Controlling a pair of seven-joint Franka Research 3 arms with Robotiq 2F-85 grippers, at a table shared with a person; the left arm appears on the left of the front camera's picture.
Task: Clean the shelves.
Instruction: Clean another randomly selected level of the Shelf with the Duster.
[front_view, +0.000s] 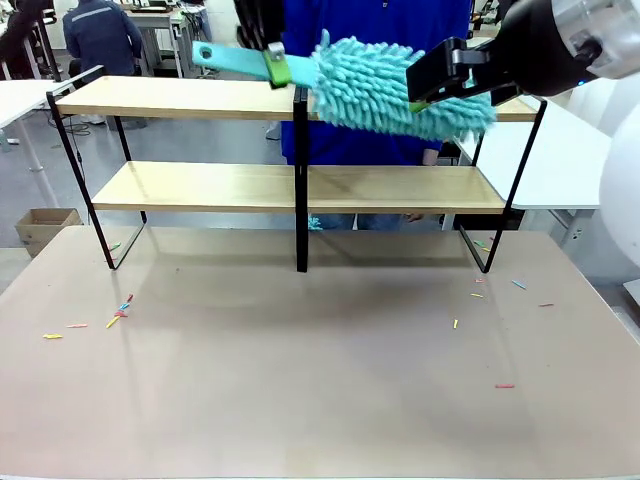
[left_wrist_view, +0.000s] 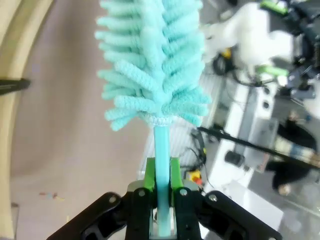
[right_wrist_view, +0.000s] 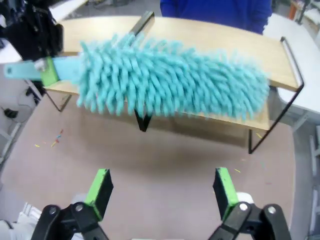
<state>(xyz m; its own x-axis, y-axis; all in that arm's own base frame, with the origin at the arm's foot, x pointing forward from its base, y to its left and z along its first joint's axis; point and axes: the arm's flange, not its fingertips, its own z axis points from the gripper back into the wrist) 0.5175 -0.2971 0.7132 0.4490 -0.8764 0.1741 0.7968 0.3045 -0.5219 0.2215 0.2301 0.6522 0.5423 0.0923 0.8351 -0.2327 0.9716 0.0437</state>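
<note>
Shelves (front_view: 290, 185) stand at the far side of the table (front_view: 320, 380), two light-wood boards in a black frame with a post (front_view: 301, 180) in the middle. A duster (front_view: 400, 88) with a fluffy teal head hangs over the top board, right of the post, its handle (front_view: 232, 60) pointing left. The left gripper (left_wrist_view: 162, 192) is clamped tight on that handle, green pads pressed to either side, as its wrist view shows. The right gripper (right_wrist_view: 162, 187) has its jaws spread wide with nothing between them; it hovers on the near side, looking down at the duster and the top board. A person in blue stands behind the shelves. Small coloured scraps (front_view: 115, 320) lie on the table near the left and right ends of the shelves.

The step in hand looks like dusting the top board, with the head over its right half. Whether the fibres touch the wood I cannot tell. The next move probably calls for lowering the head onto the board and sweeping it along, keeping clear of the post and the right arm close by. The lower board would follow.
</note>
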